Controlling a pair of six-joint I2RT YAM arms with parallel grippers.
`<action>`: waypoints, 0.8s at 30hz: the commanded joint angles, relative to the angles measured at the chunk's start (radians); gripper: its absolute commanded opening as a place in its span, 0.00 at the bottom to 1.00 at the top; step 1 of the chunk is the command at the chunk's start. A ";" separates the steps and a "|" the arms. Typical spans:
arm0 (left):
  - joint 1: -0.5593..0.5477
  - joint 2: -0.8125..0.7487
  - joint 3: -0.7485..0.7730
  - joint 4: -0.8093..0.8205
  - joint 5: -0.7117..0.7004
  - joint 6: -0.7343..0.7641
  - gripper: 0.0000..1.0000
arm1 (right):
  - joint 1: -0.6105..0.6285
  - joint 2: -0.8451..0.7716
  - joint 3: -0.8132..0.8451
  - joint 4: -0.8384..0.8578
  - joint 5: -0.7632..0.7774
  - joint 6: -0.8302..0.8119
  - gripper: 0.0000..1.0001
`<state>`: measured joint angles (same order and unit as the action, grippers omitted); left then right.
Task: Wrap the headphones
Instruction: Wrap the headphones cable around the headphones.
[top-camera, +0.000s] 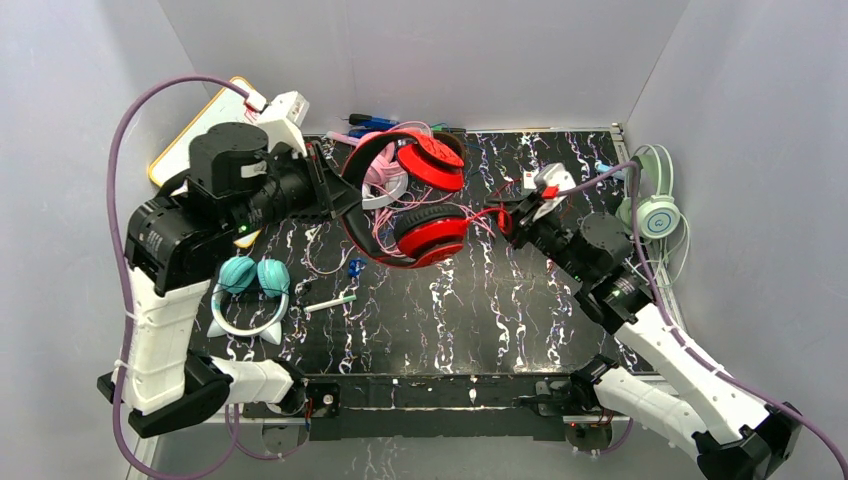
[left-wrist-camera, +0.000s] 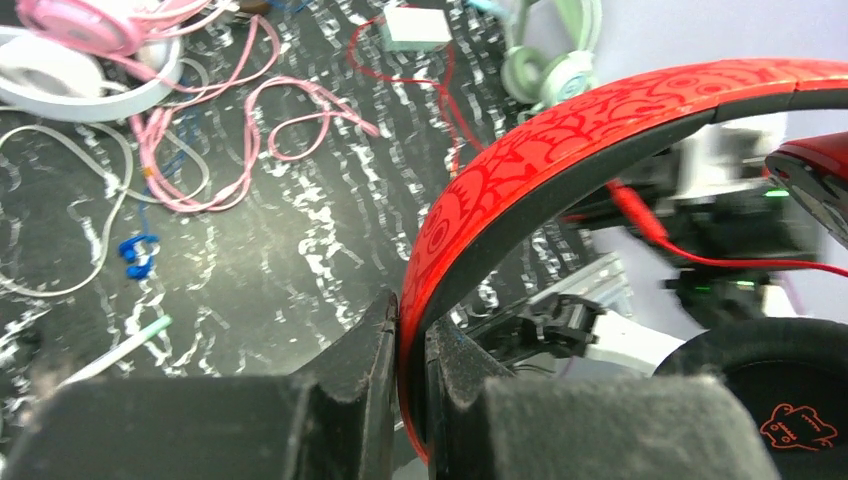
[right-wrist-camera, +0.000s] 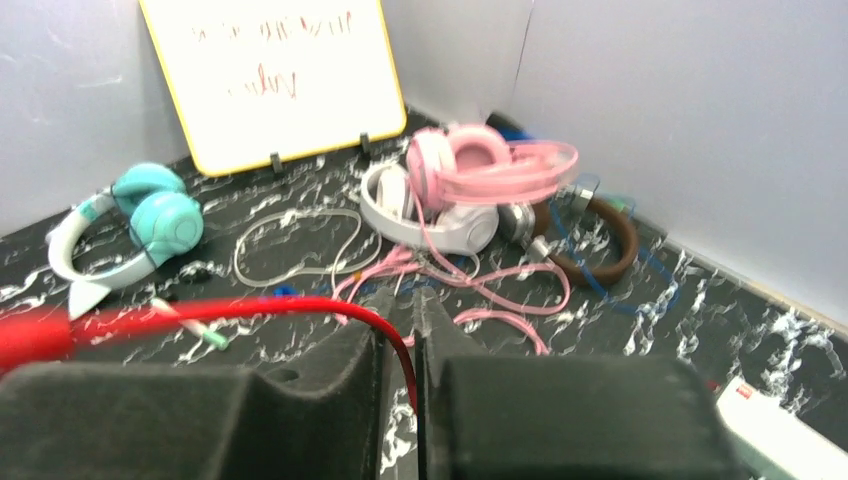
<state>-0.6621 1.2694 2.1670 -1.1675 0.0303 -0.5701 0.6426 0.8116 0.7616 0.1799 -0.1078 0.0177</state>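
Red over-ear headphones with padded cups (top-camera: 432, 236) held up above black marbled table (top-camera: 450, 320), centre-rear. Patterned red headband (left-wrist-camera: 560, 140) clamped between closed fingers of left gripper (left-wrist-camera: 410, 322). Thin red cord (right-wrist-camera: 250, 305) pinched in nearly closed jaws of right gripper (right-wrist-camera: 403, 312), just right of cups. Teal headphones (top-camera: 255, 278) laid flat at left.
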 joint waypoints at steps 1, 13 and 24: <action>0.004 -0.042 -0.095 0.010 -0.107 0.074 0.00 | 0.002 -0.008 0.138 -0.018 0.022 -0.006 0.14; 0.004 -0.025 -0.306 0.017 -0.238 0.181 0.00 | 0.002 0.173 0.559 -0.351 -0.070 0.009 0.01; 0.003 0.020 -0.450 0.136 -0.195 0.170 0.00 | 0.105 0.422 0.849 -0.526 0.024 -0.037 0.01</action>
<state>-0.6621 1.2884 1.7359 -1.1179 -0.1944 -0.3813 0.6903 1.1904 1.5284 -0.2874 -0.1448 0.0185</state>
